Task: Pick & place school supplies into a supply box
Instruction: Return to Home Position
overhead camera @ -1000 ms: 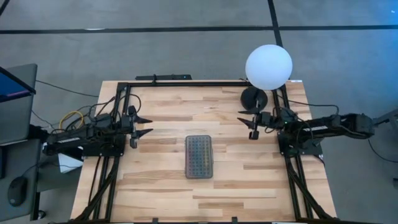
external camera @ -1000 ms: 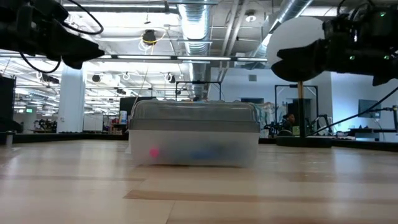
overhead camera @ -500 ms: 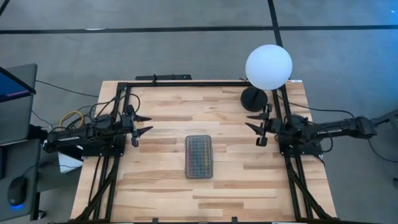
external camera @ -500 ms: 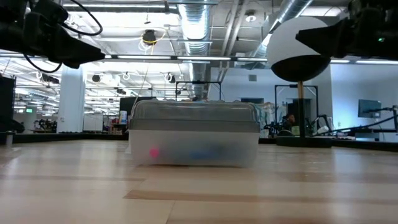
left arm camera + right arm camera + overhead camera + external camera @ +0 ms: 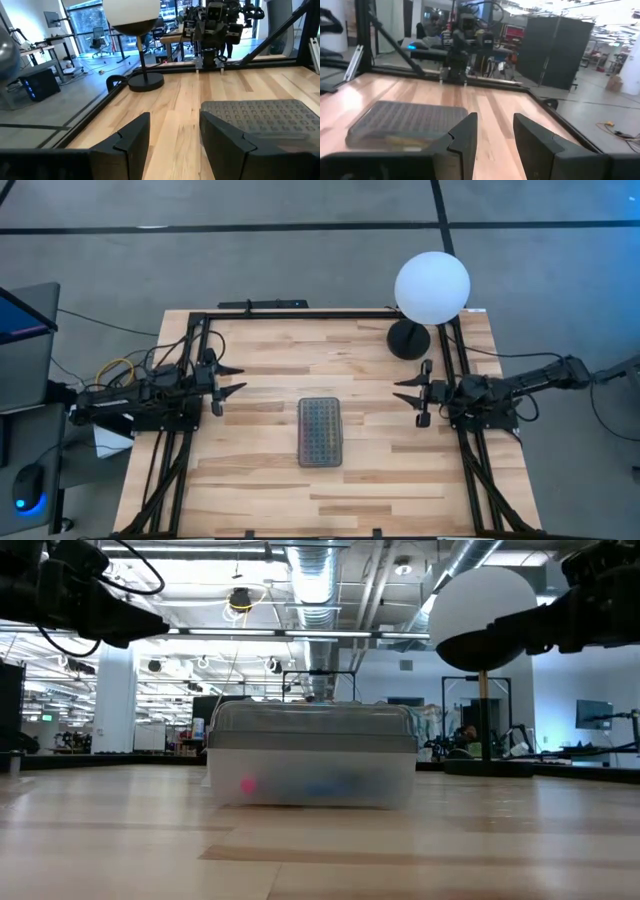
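Left gripper (image 5: 240, 379) is hovering by the desk's (image 5: 250, 485) left edge, spread, empty. Supply box (image 5: 321, 431) is sitting closed mid-desk: probably light, stiff, slick; gripping across its width seems safest. Right gripper (image 5: 399, 391) is hanging parted by the right edge.

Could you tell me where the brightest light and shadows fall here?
High view: the white globe lamp is brightest; the small clear plastic box with a grey dotted lid casts almost no shadow on the wooden table. Low view: the globe's underside is shaded; ceiling strip lights glow behind.
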